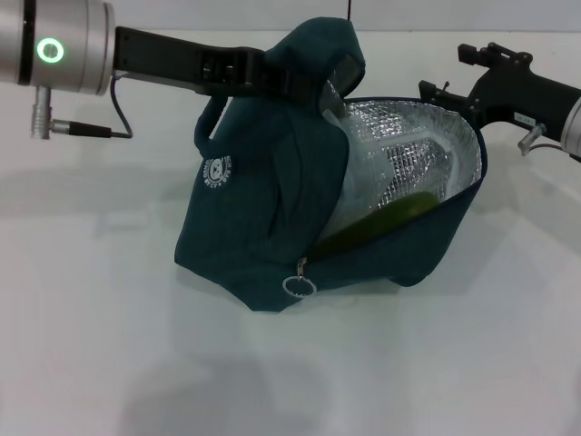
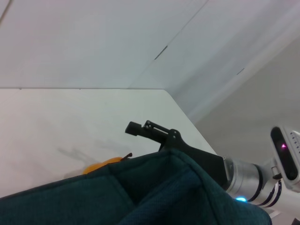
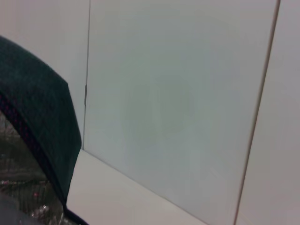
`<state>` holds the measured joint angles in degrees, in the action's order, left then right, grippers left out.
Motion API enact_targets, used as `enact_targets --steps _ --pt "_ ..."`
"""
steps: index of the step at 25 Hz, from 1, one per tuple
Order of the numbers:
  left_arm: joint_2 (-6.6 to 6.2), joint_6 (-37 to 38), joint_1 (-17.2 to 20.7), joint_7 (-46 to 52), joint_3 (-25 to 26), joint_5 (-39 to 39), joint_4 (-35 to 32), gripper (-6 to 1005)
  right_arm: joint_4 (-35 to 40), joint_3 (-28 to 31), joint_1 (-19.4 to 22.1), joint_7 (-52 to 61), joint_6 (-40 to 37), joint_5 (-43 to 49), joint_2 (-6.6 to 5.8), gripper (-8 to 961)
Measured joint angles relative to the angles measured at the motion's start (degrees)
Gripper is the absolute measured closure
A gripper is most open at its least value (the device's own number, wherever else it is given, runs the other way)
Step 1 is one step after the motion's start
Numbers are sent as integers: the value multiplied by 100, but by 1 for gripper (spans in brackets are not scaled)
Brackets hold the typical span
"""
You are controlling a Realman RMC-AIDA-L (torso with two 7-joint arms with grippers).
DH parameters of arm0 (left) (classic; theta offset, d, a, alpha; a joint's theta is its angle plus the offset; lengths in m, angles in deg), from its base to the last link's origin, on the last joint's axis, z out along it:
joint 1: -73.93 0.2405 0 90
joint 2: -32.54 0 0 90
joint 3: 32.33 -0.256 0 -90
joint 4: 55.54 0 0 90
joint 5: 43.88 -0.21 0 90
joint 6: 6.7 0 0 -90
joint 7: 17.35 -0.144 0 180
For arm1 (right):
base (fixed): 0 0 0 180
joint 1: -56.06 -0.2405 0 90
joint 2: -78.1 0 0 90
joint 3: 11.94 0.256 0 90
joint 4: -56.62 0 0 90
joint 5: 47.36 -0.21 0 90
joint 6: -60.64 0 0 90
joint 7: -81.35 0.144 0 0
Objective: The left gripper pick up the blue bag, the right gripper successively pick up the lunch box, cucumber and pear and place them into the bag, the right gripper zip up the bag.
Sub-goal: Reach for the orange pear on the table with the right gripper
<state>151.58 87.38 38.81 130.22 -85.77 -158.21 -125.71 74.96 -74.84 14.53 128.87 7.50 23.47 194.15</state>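
Observation:
The blue bag (image 1: 263, 209) stands lifted on the white table, its mouth open toward my right and showing silver foil lining. My left gripper (image 1: 304, 80) is shut on the fabric at the bag's top. Inside, the clear lunch box (image 1: 408, 163) leans against the lining, and the green cucumber (image 1: 390, 216) lies along the lower rim. The zip pull ring (image 1: 298, 286) hangs at the front. My right gripper (image 1: 445, 70) is open and empty beside the bag's far right rim. The pear (image 2: 101, 166) peeks out behind the bag (image 2: 154, 192) in the left wrist view; it is hidden in the head view.
The white table (image 1: 290, 381) spreads around the bag. A white panelled wall (image 3: 187, 93) stands behind it. The right wrist view catches only the bag's rim (image 3: 42, 117) and a little of its foil.

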Motion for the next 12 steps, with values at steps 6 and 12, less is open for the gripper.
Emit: enact_targets --steps 6,12 --pt "0 -18 -23 -10 0 -4 67 943 -51 -5 -23 -31 37 0 -1 216" --pt "-16 -55 -89 -90 0 -4 228 943 -52 23 -12 -135 88 -56 4 249"
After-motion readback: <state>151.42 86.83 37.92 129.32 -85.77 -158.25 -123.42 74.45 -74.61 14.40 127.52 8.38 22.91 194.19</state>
